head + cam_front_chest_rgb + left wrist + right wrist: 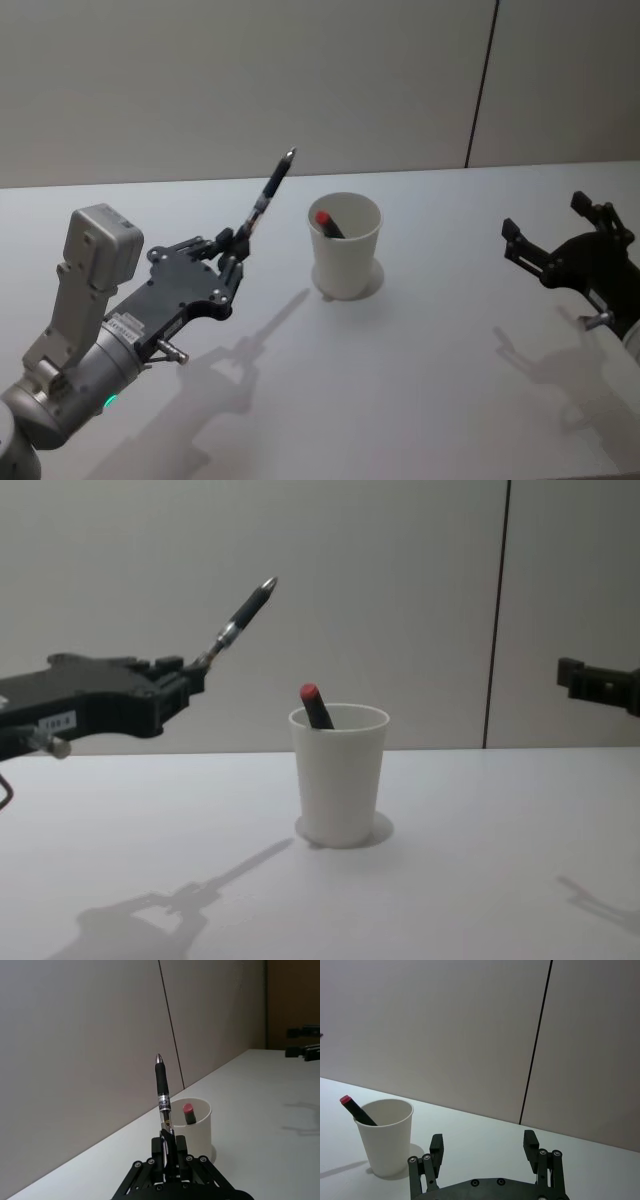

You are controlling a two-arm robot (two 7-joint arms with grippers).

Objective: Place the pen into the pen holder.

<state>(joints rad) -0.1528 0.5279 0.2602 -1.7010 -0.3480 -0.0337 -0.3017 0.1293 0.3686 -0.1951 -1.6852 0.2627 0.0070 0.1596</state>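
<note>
My left gripper [236, 245] [167, 1152] [195, 675] is shut on a black pen [270, 190] [162, 1094] [240, 610], held in the air left of the pen holder with its silver tip slanting up toward it. The pen holder [345, 247] [195, 1127] [383, 1136] [338, 773] is a white paper cup standing upright mid-table. Inside it leans a dark pen with a red end [328, 223] [188, 1112] [356, 1109] [316, 705]. My right gripper [545, 245] [484, 1146] hovers open and empty to the right of the cup.
The white table [420, 380] [480, 880] stretches around the cup. A grey panelled wall [300, 80] [400, 600] rises behind its far edge.
</note>
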